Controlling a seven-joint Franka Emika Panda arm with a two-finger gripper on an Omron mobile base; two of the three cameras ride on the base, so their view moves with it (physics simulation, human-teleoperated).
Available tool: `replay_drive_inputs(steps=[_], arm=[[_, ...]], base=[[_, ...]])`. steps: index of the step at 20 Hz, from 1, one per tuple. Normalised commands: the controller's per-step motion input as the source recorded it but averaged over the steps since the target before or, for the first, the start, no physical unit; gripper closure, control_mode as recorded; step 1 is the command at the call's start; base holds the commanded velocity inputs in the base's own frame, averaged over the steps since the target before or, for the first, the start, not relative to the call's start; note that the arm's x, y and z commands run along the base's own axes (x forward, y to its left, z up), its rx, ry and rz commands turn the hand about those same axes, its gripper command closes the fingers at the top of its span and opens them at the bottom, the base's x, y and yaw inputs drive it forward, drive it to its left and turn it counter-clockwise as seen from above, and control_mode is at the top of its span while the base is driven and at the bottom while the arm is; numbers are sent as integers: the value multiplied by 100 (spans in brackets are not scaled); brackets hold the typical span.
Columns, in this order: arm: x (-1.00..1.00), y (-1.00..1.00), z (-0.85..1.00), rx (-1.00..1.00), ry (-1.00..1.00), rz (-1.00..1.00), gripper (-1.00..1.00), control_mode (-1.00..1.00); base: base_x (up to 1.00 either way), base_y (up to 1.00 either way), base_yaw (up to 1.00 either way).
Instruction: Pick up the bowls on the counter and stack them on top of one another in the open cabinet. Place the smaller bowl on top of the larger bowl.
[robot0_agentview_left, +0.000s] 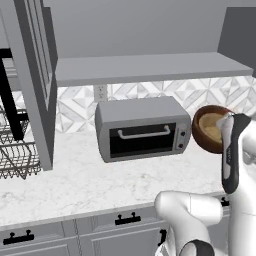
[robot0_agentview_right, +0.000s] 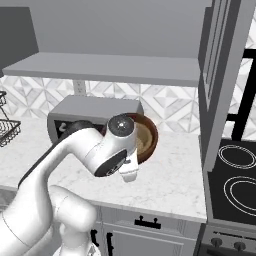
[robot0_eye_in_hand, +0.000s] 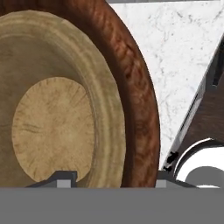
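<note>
The larger bowl (robot0_eye_in_hand: 135, 87), dark reddish-brown with a thick rim, carries the smaller bowl (robot0_eye_in_hand: 52, 127), light tan, nested inside it. My gripper (robot0_eye_in_hand: 113, 177) is shut across their rims, one finger inside the tan bowl and one outside the dark wall. The pair hangs tilted on edge above the counter (robot0_agentview_left: 75, 185), right of the toaster oven: dark bowl (robot0_agentview_left: 197, 132), tan bowl (robot0_agentview_left: 212, 127). From the right they sit behind my wrist: dark bowl (robot0_agentview_right: 152, 140), tan bowl (robot0_agentview_right: 142, 136). The open cabinet's shelf (robot0_agentview_left: 150, 67) runs above them.
A grey toaster oven (robot0_agentview_left: 142, 127) stands on the counter under the shelf. The cabinet doors (robot0_agentview_left: 35, 85) (robot0_agentview_right: 220, 85) hang open at both sides. A wire dish rack (robot0_agentview_left: 15, 150) sits far left and a black stove top (robot0_agentview_right: 237, 175) far right.
</note>
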Motion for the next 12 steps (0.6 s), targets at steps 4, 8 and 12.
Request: replay_drive_inputs(steps=[4,8,12], arm=[[-4,71,100,0,-32,11,100,-100],[8,68,100,0,-15,9,100,-100],[25,54,100,0,-2,2,100,-100]], base=[[0,0,0],[0,0,0],[0,0,0]])
